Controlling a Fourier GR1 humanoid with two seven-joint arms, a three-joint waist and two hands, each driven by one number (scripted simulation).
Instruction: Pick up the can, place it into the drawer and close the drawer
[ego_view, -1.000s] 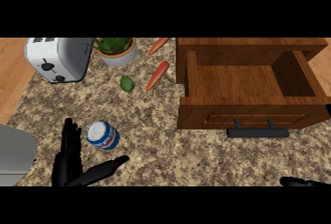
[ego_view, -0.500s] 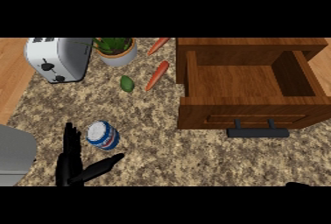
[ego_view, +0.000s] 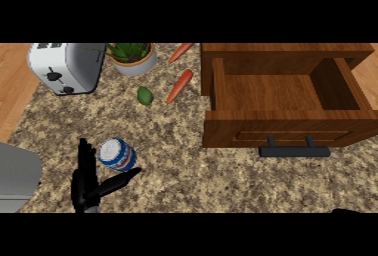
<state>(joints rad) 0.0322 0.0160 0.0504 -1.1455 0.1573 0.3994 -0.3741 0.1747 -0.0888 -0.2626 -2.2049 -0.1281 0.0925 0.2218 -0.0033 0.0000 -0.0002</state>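
Can (ego_view: 117, 154) upright on counter, left robot hand (ego_view: 87, 181) open beside it, drawer (ego_view: 284, 98) open

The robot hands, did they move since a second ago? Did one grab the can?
The right hand slid down toward the bottom edge, so only a sliver of it shows now. The left hand stayed open beside the can, fingers straight, not holding it. The can, the open drawer, toaster, plant pot and carrots stayed put.

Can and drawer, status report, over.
Left hand open beside the can, not gripping. Right hand barely in view at the lower right edge. Can upright on counter. Drawer open, path unobstructed.
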